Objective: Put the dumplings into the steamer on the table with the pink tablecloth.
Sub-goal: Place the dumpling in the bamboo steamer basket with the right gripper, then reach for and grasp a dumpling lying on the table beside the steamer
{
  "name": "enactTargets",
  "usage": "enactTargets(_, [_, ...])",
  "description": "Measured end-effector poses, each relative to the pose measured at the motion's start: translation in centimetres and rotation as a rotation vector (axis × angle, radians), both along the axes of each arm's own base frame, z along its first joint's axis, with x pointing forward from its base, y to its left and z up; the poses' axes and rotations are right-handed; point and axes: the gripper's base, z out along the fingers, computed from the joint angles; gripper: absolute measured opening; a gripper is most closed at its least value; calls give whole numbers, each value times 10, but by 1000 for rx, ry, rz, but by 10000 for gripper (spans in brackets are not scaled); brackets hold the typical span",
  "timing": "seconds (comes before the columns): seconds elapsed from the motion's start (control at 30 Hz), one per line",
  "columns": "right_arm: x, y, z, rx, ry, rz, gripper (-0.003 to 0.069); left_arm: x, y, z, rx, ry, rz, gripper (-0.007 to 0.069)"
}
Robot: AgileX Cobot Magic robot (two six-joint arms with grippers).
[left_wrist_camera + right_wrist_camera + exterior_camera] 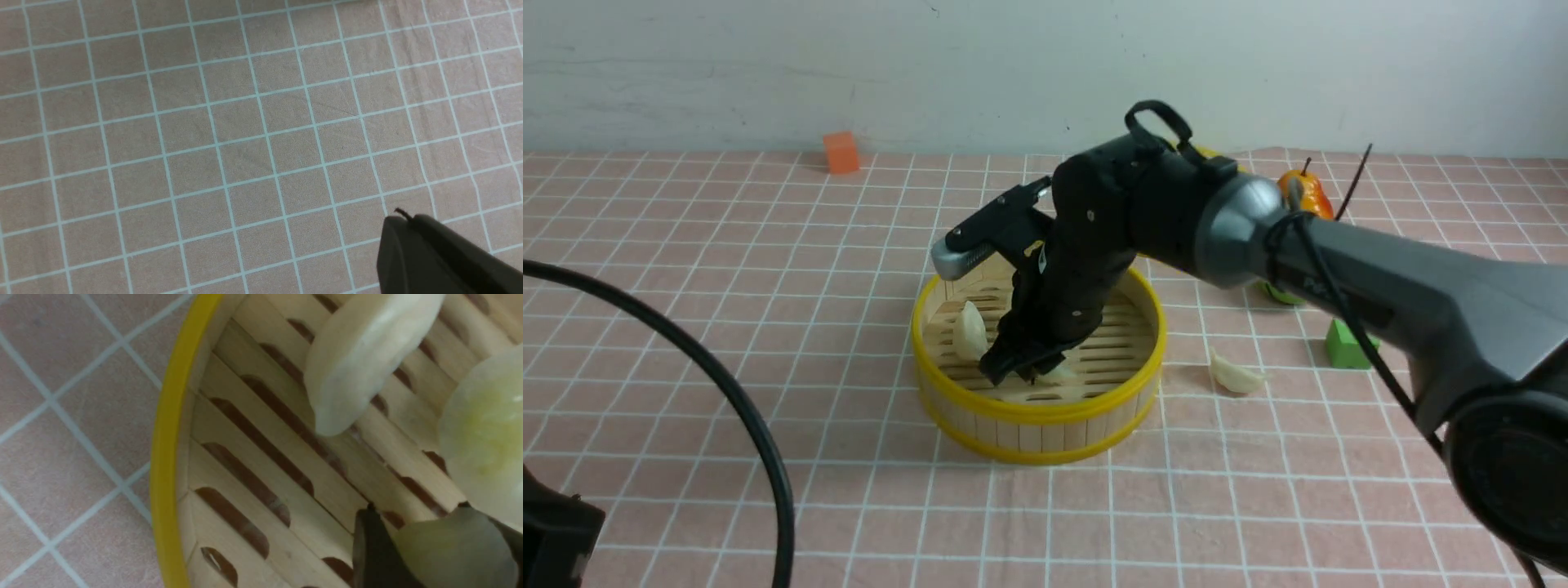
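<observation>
Pink gridded tablecloth (768,327) covers the whole table (1258,506) up to a pale bluish-white wall (768,65) at its far edge. Mid-table stands the steamer (1037,426); the right gripper (1021,371) reaches inside it, fingers (369,555) pinching one dumpling (453,551) beside two loose dumplings (359,363), and a fourth dumpling (1236,376) lies on the cloth toward the right edge. The left gripper (402,223), fingers pressed together, hangs over the cloth.

Pale, seemingly scuffed wall (768,65) behind the table (686,286).

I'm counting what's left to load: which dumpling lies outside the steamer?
The dumpling on the pink cloth, between the steamer and the green cube. The others are inside it, one in the right hand.
</observation>
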Motion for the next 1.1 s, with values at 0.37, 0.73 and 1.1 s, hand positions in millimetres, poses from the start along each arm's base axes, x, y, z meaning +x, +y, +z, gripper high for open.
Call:
enactTargets(0.37, [0, -6, 46, -72, 40, -36, 638, 0, 0, 0, 10, -5, -15, -14])
enactTargets(0.73, [1, -74, 118, -75, -44, -145, 508, 0, 0, 0, 9, -3, -15, -11])
enactTargets(1.1, [17, -159, 29, -153, 223, -236, 369, 0, 0, 0, 8, -8, -16, -3])
